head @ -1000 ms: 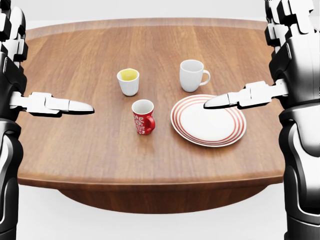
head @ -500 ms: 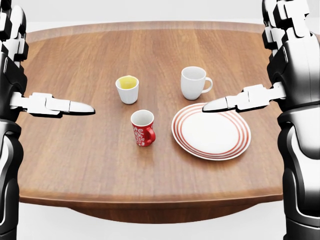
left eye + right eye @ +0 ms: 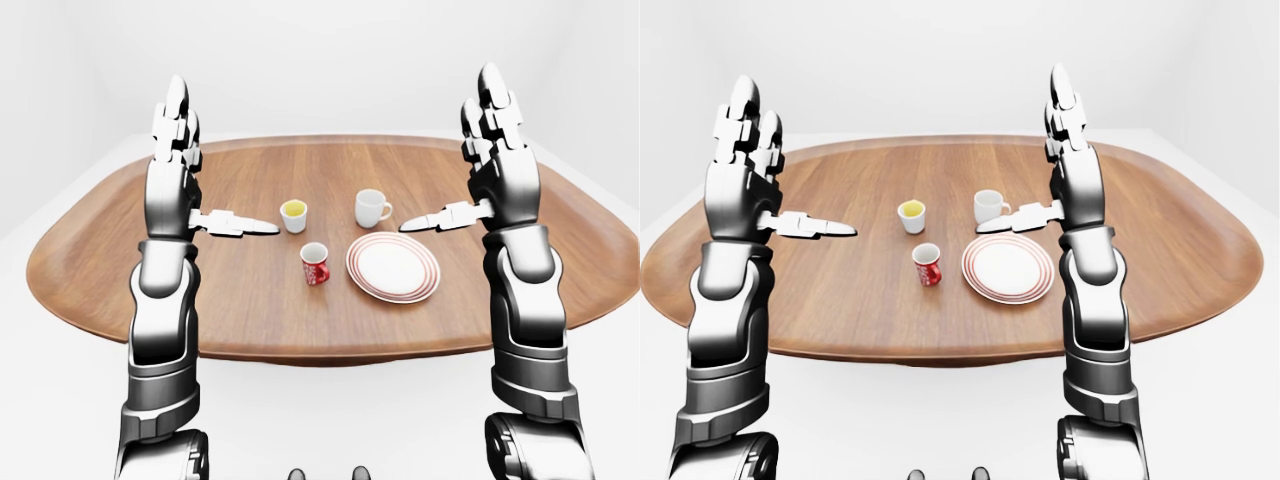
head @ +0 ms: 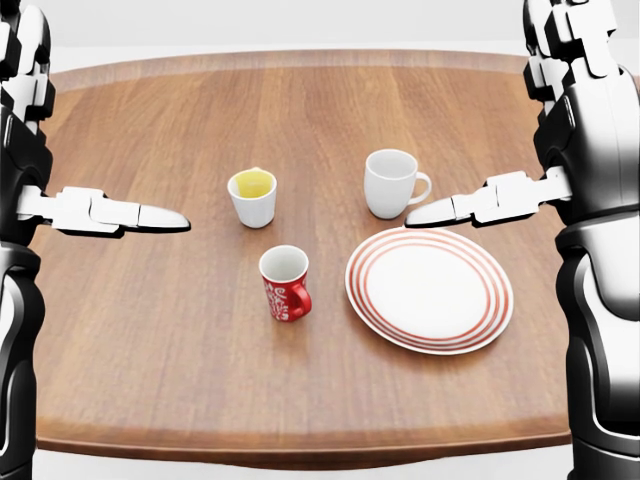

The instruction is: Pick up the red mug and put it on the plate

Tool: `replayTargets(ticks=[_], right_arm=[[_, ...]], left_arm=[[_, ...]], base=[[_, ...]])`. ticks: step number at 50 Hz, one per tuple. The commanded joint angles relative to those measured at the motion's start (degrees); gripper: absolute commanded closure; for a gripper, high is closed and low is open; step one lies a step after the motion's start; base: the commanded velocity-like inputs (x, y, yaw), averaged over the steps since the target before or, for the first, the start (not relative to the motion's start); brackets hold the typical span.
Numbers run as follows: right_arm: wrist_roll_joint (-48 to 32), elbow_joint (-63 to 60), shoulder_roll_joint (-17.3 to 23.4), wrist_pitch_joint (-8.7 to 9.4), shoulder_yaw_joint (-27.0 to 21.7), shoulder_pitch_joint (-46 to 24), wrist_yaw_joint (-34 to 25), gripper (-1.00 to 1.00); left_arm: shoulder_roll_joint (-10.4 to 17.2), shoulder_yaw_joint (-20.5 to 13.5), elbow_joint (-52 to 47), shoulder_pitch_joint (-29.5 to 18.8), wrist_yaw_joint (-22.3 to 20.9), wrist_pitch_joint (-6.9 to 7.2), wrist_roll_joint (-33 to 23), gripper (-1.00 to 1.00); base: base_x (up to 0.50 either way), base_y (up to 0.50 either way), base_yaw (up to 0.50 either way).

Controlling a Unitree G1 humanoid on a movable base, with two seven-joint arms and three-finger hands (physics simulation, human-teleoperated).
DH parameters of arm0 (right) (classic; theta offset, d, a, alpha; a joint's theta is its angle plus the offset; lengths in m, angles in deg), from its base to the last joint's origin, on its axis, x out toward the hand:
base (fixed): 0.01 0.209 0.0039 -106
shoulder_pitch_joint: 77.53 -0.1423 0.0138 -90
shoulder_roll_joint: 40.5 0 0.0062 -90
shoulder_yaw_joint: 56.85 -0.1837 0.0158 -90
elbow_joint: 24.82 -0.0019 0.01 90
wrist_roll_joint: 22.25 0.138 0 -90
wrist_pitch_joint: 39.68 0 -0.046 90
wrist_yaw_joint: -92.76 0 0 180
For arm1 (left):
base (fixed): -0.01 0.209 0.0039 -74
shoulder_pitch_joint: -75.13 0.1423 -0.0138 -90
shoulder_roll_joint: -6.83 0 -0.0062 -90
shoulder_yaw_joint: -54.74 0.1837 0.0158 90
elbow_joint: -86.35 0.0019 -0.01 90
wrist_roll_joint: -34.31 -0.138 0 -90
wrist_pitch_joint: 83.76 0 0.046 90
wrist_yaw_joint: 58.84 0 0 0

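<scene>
Both hands are raised above the bench with the fingers stretched up and close together, and each thumb points inward like a flat blade. Neither hand holds anything. The left hand [image 3: 175, 150] stands high at the left side of the left-eye view; its thumb reaches toward the middle of the bench. The right hand [image 3: 497, 150] mirrors it at the right side, and its thumb tip hangs over the space between the white mug and the plate in the head view.

The red mug [image 4: 284, 283] is lower in the head view than both thumbs, between the two hands, a little nearer to the left thumb line than to the right. It stands upright on the bench [image 4: 150, 330], with its handle turned to the right in the view, toward the plate. No finger touches it.

To the right of the red mug, just beside it but apart, lies the plate [image 4: 430, 290] with red rings. It carries nothing. The right thumb is above its upper edge in the head view.

Higher up in the view stand a small white cup [image 4: 252, 195] with a yellow inside and a white mug [image 4: 391, 182], both away from the hands.

As I judge it, the task has not really begun: the grasp, the lift and the placing all remain. The right hand seems the better one for the reach, because the handle faces that side.
</scene>
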Motion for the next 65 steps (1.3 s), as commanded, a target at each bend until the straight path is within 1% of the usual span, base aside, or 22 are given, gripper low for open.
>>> replayTargets(ticks=[1, 55, 65], right_arm=[[-0.1, -0.1, 0.0, 0.0, -0.1, 0.2, -0.3, -1.0], [-0.6, 1.5, -0.3, 0.0, 0.3, -0.1, -0.6, -1.0], [-0.6, 1.5, -0.2, 0.0, 0.3, 0.3, -0.7, -1.0]], left_arm=[[-0.2, 0.1, -1.2, 0.2, -0.3, 0.0, -0.2, -1.0], [-0.3, -0.1, -1.0, 0.8, -0.8, 0.0, -0.4, -1.0], [-0.8, 0.3, -0.6, 1.1, -0.4, 0.0, -0.3, -1.0]], base=[[0.18, 0.0, 0.0], [0.18, 0.0, 0.0], [0.18, 0.0, 0.0]])
